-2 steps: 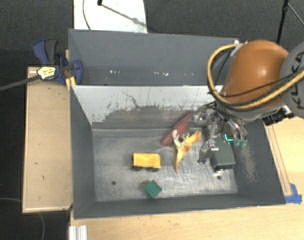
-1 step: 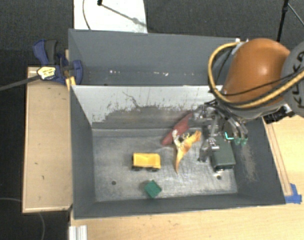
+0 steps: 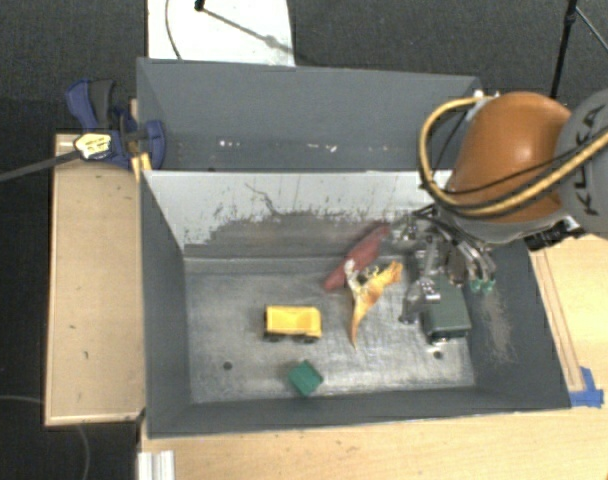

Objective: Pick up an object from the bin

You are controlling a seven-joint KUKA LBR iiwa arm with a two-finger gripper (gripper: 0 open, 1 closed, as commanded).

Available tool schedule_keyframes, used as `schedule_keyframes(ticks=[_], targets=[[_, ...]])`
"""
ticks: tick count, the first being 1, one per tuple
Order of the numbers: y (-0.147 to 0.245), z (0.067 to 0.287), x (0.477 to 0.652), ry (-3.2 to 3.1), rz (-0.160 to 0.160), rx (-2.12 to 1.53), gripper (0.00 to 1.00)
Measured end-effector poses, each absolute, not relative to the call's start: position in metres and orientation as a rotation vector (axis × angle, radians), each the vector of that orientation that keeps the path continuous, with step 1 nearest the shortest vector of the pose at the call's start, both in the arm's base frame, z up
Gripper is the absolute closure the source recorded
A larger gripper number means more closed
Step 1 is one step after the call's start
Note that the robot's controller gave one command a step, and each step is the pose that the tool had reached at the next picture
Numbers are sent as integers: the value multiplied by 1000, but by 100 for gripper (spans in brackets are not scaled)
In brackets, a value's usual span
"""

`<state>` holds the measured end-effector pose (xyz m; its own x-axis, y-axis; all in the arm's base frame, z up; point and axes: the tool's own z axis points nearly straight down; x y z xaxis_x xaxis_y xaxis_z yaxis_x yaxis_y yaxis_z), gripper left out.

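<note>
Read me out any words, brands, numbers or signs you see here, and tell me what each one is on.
"KUK": large dark letters, turned sideways, on the grey shell of the arm, running off the picture's edge.
On the yellow block and the green block: no lettering that can be read.
</note>
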<state>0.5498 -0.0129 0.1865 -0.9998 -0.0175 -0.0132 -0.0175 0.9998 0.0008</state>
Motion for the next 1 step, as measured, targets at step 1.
schedule_keyframes(ticks=[1], targets=[[9,136,546,3132,-2,195,0]])
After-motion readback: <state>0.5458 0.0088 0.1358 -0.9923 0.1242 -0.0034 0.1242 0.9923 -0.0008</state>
